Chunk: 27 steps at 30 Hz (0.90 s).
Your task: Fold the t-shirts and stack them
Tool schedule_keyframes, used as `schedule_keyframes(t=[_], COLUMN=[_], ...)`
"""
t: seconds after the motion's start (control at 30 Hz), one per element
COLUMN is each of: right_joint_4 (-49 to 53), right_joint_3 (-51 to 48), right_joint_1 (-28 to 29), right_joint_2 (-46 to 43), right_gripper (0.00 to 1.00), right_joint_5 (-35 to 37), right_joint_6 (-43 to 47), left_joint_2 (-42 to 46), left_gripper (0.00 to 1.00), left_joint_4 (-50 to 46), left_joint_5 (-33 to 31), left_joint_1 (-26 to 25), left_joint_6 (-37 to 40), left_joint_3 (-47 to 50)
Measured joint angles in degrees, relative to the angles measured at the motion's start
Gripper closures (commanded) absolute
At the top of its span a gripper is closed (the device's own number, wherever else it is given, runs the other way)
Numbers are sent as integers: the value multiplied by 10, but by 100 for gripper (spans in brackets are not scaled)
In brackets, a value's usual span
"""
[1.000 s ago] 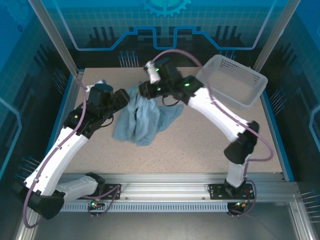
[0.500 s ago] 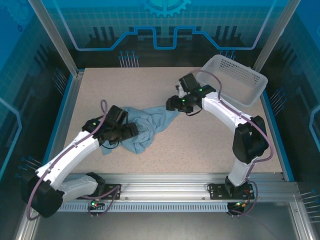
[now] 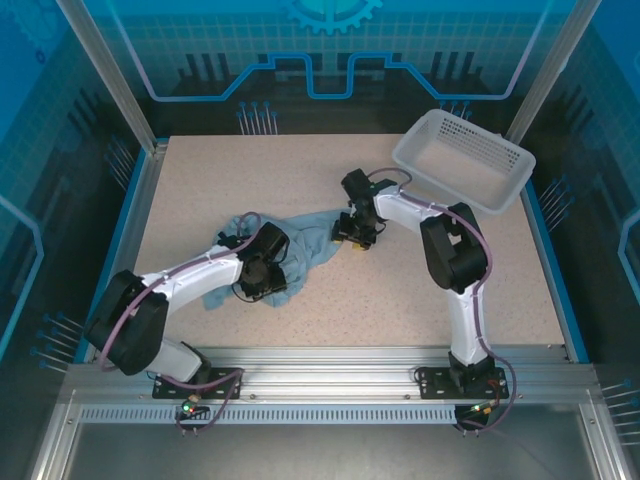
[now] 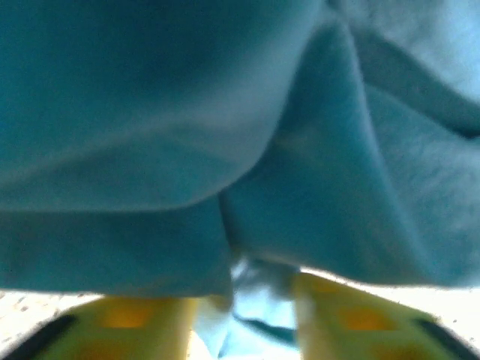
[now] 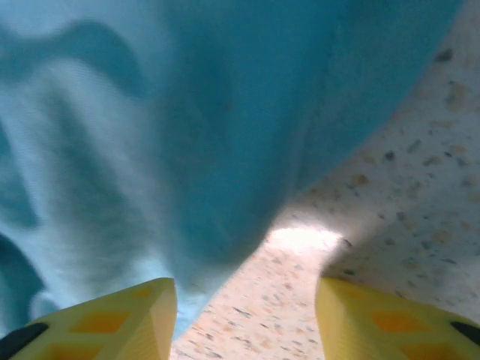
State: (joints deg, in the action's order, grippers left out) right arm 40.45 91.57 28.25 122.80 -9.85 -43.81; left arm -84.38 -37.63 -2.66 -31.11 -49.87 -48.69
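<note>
left gripper (image 4: 247, 307) pinching a t-shirt (image 3: 310, 240) fold | right gripper (image 5: 246, 294) gaping open at its 2 o'clock edge | risk: closing on table (image 5: 390, 187), cloth bunching

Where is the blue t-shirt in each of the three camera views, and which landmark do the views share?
Top view: the t-shirt lies crumpled just left of the table's middle.
Left wrist view: the t-shirt spans the top and middle, very close up.
Right wrist view: the t-shirt covers the upper left.
Shared landmark: the speckled table.
</note>
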Motion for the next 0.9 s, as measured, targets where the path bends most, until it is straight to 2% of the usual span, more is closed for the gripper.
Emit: schedule_keyframes(t=[0.07,0.1,0.13,0.33,0.5,0.67,0.9], right_joint_4=[-15,-21,-27,-32,-29,-28,-19], right_joint_3=[22,26,26,9,13,58,110], right_joint_1=[6,9,12,16,8,-14,-27], right_joint_2=[16,22,25,-16,-160,-291,-402], right_gripper=[88,96,100,100,100,100,100], right_joint_5=[-6,-8,-9,21,54,80,92], right_joint_6=[-7,-11,-15,-22,-2,37,91], left_joint_2=[-4,-3,0,99,203,267,339], left_gripper=[100,100,100,100,100,100,100], left_joint_4=[10,12,14,-6,-3,16,42], left_joint_5=[0,-1,-2,-18,-30,-63,-123], left_joint_1=[2,3,4,28,66,85,87], left_joint_6=[2,2,0,8,30,56,85], left_joint_3=[0,0,0,-41,-130,-201,-261])
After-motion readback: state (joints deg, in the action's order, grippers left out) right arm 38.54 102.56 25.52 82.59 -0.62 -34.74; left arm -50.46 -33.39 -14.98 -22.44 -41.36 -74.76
